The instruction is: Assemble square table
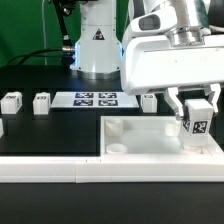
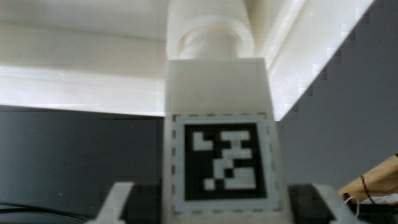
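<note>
Nearest the exterior camera, the long white border rail (image 1: 60, 172) runs across the front of the black table (image 1: 50, 135). Just behind it lies the square table top (image 1: 135, 128), a white tray with raised walls. It fills the exterior view's right half, and its front wall is close against the rail.

Over the right part of the tray the gripper (image 1: 196, 112) points down, its two fingers clamped on a held leg block (image 1: 198, 127). The block stands upright with its black-white tag facing the camera. The wrist view shows the same block close up, pinched low down between the fingers (image 2: 125, 203) with its tag towards the lens. Its far end lines up with a round white socket (image 2: 214, 42) in the tray; whether block and socket touch I cannot tell.

Farther back, small white blocks stand apart in a row on the black surface. The first loose leg (image 1: 12, 101) and the second loose leg (image 1: 42, 101) are on the exterior view's left, and the third loose leg (image 1: 148, 101) is just behind the tray's back wall. Between the second and third lies the marker board (image 1: 97, 99), flat, with four tags.

Farthest off stands the robot base (image 1: 97, 45), white and tagged, before a green backdrop (image 1: 25, 25)
</note>
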Robot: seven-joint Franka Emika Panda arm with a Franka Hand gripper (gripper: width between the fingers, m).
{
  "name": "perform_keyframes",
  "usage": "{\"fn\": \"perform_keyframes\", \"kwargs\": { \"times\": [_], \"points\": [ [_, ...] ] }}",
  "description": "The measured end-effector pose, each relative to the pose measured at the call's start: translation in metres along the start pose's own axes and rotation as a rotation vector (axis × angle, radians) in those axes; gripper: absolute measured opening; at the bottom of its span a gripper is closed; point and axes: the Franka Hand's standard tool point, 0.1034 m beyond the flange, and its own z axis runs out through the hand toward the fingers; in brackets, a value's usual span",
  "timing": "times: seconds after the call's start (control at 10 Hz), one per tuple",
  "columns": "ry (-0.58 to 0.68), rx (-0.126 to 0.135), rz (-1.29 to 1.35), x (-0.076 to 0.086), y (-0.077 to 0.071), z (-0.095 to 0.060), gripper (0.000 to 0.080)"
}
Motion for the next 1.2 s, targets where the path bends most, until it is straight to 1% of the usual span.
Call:
{"fn": "perform_keyframes", "kwargs": {
  "times": [0.1,0.2,0.3,0.4,0.5,0.9,1.0,1.1,1.2],
  "points": [
    [-0.006,0.001,0.0,-0.001,0.0,0.001,0.0372],
    [-0.006,0.001,-0.001,-0.001,0.0,0.001,0.0538],
    [-0.007,0.001,-0.001,-0.002,0.0,0.001,0.0538],
    [-0.007,0.001,-0.001,-0.002,0.0,0.001,0.0627],
    [-0.007,0.001,-0.001,-0.002,0.0,0.001,0.0644],
    [-0.007,0.001,-0.002,-0.002,0.0,0.001,0.0649],
    [-0.043,0.004,0.011,-0.004,-0.001,0.002,0.0649],
    [-0.109,0.012,0.033,0.006,-0.004,-0.002,0.0649],
    [-0.103,0.008,0.033,0.023,-0.001,-0.008,0.0649]
  ]
}}
